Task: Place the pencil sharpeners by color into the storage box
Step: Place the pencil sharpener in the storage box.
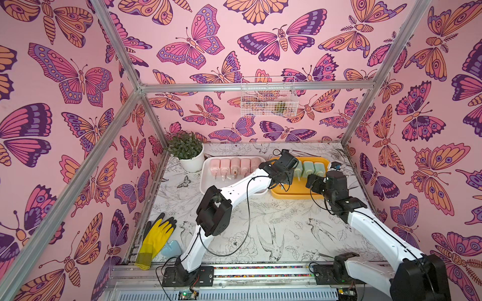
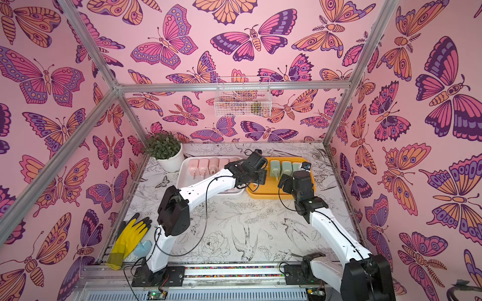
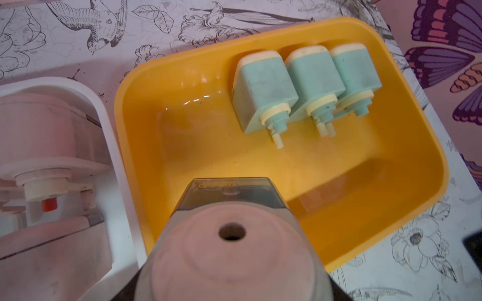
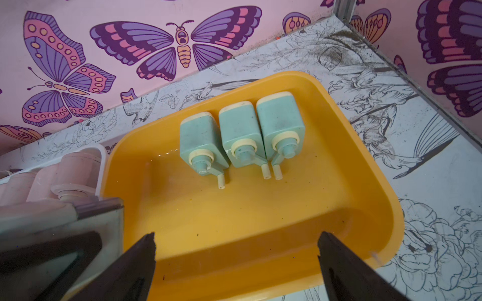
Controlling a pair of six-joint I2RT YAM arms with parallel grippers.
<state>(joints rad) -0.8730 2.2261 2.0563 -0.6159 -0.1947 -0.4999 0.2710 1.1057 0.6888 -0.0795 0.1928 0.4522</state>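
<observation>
Three mint green pencil sharpeners lie side by side at the far end of the yellow storage box, handles toward the arms. Several pink pencil sharpeners stand in a row in the white storage box beside it. My left gripper is shut on another pencil sharpener, held over the yellow box's left side close to the white box. I see its holed cream-pink end and smoky clear drawer; its body colour is unclear. My right gripper hangs open and empty over the yellow box's near rim.
A potted plant stands at the back left next to the white box. A yellow glove and a pale blue object lie at the front left. A wire basket hangs on the back wall.
</observation>
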